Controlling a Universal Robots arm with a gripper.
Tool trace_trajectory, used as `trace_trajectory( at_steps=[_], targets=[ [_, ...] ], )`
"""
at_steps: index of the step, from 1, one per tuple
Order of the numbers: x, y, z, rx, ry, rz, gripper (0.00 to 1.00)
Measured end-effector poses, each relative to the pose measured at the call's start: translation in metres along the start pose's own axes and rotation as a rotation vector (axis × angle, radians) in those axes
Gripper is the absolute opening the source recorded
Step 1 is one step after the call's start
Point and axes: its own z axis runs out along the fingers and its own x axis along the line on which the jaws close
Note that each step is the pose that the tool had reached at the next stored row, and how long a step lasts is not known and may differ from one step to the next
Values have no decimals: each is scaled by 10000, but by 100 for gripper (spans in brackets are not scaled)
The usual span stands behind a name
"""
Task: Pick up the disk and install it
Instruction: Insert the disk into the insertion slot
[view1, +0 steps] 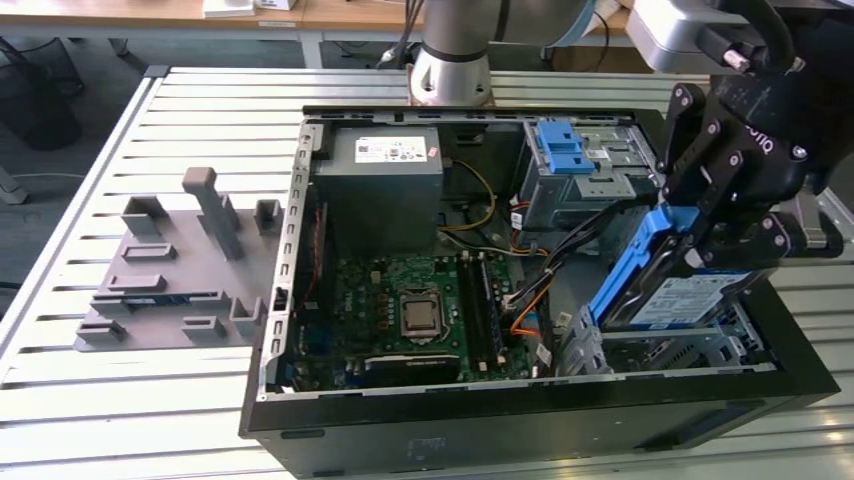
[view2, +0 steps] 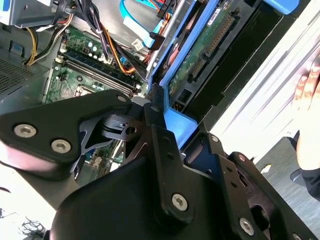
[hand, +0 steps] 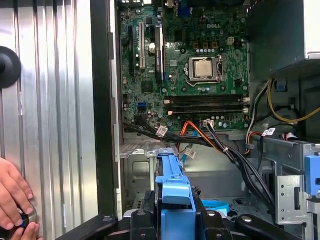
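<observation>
My gripper (view1: 714, 240) is shut on the disk (view1: 674, 295), a silver drive with a white and blue label and a blue frame. I hold it tilted, one end raised, over the metal drive bay (view1: 694, 350) at the front corner of the open computer case (view1: 534, 405), on the exterior view's right. In the second wrist view the disk's green circuit side (view2: 200, 55) and blue frame (view2: 176, 122) run out from between the black fingers (view2: 156, 125). The first wrist view has the blue frame (hand: 172, 192) clamped between the fingers, above the bay (hand: 145, 170).
Inside the case lie the motherboard (view1: 414, 300), the grey power supply (view1: 380, 190), a drive cage with a blue latch (view1: 567, 150) and loose cables (hand: 230, 150) close to the bay. A grey fixture (view1: 180, 270) sits on the table. A person's hand (hand: 12, 200) rests beside the case.
</observation>
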Motion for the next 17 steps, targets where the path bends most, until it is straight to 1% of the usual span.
trace_trajectory(
  at_steps=[7,17],
  targets=[
    [4,-7,40,0,1,0,36],
    [7,-11,115,0,0,0,36]
  ],
)
